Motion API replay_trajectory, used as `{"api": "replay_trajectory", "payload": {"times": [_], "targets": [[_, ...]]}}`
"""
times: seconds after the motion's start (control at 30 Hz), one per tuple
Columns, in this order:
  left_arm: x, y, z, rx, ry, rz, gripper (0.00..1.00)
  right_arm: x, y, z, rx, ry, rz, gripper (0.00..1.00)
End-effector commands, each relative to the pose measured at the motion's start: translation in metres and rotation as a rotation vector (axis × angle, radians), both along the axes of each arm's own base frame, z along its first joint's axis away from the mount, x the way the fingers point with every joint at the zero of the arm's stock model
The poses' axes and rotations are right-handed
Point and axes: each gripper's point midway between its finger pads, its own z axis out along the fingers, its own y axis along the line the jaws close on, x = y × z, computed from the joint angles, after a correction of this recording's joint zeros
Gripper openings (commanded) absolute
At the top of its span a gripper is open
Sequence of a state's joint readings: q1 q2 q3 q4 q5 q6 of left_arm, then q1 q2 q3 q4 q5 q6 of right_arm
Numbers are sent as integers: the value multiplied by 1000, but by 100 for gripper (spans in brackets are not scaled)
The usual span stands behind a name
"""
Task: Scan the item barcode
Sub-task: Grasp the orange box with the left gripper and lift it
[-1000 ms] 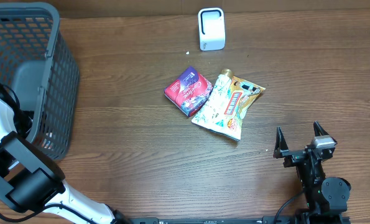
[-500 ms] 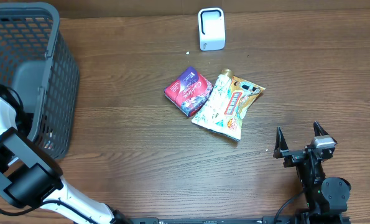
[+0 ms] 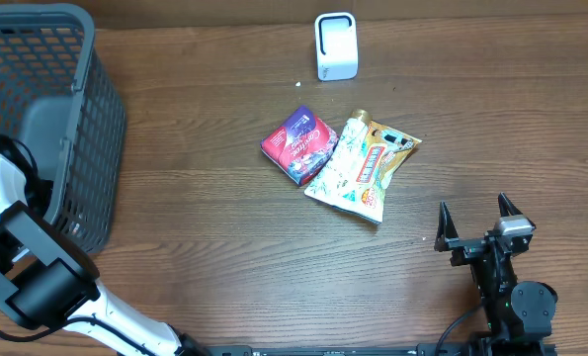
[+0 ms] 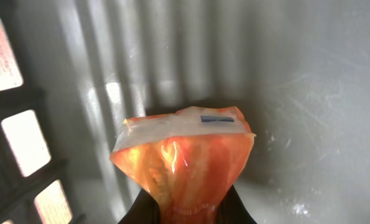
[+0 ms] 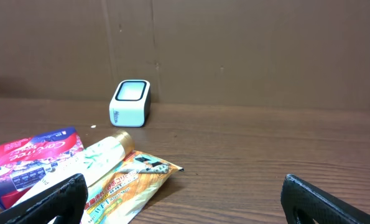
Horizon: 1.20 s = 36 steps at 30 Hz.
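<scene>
In the left wrist view a shiny orange packet with a pale sealed top stands inside the grey basket. My left gripper is shut on its lower end. From overhead the left arm reaches into the basket and the gripper itself is hidden. The white scanner stands at the back of the table, also visible as the scanner in the right wrist view. My right gripper rests open near the front right, with nothing between its fingers.
Mid-table lie a red and purple packet, a white and green pouch and a yellow-orange packet, close together. The right wrist view shows the same pile left of the open jaws. A brown wall stands behind the scanner.
The left arm has shifted slightly at the basket and its jaws have come together. The right arm and the items on the table have not moved.
</scene>
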State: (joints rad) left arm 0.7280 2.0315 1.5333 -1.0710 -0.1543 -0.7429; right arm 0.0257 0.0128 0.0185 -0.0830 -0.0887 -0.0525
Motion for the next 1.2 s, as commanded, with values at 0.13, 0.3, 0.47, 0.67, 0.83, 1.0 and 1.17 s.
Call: {"api": "replay_trajectory", "payload": {"times": [0.13, 0.3, 0.47, 0.67, 0.83, 1.0, 1.17], "targets": [[30, 28, 74, 85, -85, -27, 4, 0, -4, -2, -1, -4, -18, 100], [62, 39, 169, 180, -262, -135, 4, 0, -4, -2, -1, -4, -18, 100], [83, 16, 248, 183, -484, -231, 4, 0, -4, -2, -1, -4, -18, 100], [113, -51, 306, 38, -770, -430, 4, 0, -4, -2, -1, -4, -18, 100], [150, -161, 339, -196, -1004, -804, 4, 0, -4, -2, -1, -4, -18, 100], [174, -246, 349, -243, -1055, -1054, 5, 0, -4, -2, -1, -4, -18, 100], [180, -336, 351, -273, -1059, -1288, 4, 0, -4, -2, -1, -4, -18, 100]]}}
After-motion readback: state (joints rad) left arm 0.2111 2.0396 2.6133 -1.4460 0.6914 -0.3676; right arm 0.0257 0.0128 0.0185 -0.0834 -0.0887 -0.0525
